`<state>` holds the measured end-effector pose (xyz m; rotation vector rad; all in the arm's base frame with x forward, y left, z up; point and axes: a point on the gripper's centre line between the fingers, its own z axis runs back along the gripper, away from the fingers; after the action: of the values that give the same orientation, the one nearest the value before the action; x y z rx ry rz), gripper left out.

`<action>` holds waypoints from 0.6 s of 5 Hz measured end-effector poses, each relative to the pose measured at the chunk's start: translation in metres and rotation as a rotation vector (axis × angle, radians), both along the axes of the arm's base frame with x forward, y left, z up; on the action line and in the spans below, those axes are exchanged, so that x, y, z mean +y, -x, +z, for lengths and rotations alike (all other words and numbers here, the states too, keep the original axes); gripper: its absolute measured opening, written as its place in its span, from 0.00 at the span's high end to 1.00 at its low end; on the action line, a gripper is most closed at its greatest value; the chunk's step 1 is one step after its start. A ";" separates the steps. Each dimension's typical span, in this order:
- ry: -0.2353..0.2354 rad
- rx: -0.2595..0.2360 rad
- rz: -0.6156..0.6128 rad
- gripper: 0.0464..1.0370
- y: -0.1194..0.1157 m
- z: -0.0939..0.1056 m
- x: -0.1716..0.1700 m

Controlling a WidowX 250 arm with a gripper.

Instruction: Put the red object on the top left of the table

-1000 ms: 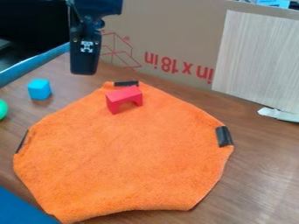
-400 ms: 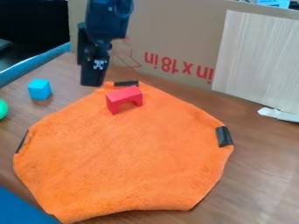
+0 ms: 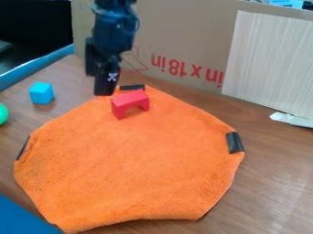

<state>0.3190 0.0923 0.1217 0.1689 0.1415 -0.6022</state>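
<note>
The black gripper (image 3: 98,85) hangs in the upper left of the view, its two fingers apart, one behind the other, with nothing seen between them. Close to its right and slightly lower is the red arch-shaped block (image 3: 130,103), resting on the upper corner of an orange cloth (image 3: 134,164). The block's notch faces the camera, and a thin strip lies just behind the block. Brown table (image 3: 275,178) surface surrounds the cloth.
A blue cube (image 3: 41,93) sits left of the gripper, and a green round object (image 3: 3,114) is at the left edge. Behind the cloth stands a cardboard panel (image 3: 177,36), with a pale board (image 3: 269,59) at its right.
The gripper has moved right and down, closer to the red block. The block, cloth and blue cube have stayed where they were.
</note>
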 end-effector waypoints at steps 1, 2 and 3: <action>-0.028 -0.002 0.020 0.04 -0.015 -0.015 0.009; -0.051 0.014 0.036 0.04 -0.026 -0.027 0.015; -0.051 0.034 0.034 0.04 -0.040 -0.036 0.013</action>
<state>0.3590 0.1051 0.0858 0.2054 0.1919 -0.5681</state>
